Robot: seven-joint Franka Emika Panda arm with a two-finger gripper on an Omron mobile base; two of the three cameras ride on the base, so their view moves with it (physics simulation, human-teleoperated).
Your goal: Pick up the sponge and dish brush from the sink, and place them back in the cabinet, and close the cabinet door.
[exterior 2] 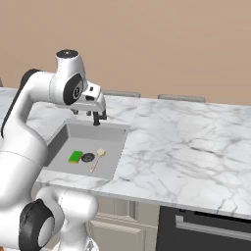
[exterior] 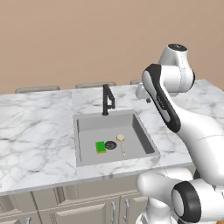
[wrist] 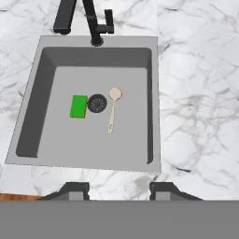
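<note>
The grey sink (wrist: 98,56) lies straight below my hand. On its floor the green sponge (wrist: 78,106) lies left of the round dark drain (wrist: 97,103). The dish brush (wrist: 113,108) rests right of the drain, its cream head toward the faucet. Both base views show the same: sponge (exterior: 101,147) (exterior 2: 75,157), dish brush (exterior: 121,143) (exterior 2: 97,159), sink (exterior: 87,124) (exterior 2: 88,132). My gripper (wrist: 119,190) (exterior 2: 82,112) hovers high over the basin's front edge, open, with nothing between its fingers. Cabinets with doors are in view below the counter in both base views.
A black angular faucet (exterior: 106,99) (wrist: 88,18) stands at the sink's back rim, across the sink from my hand. White marble counter (exterior 2: 186,147) stretches wide to both sides. Beige base units (exterior: 87,210) and a dark appliance front (exterior 2: 206,230) sit below the counter.
</note>
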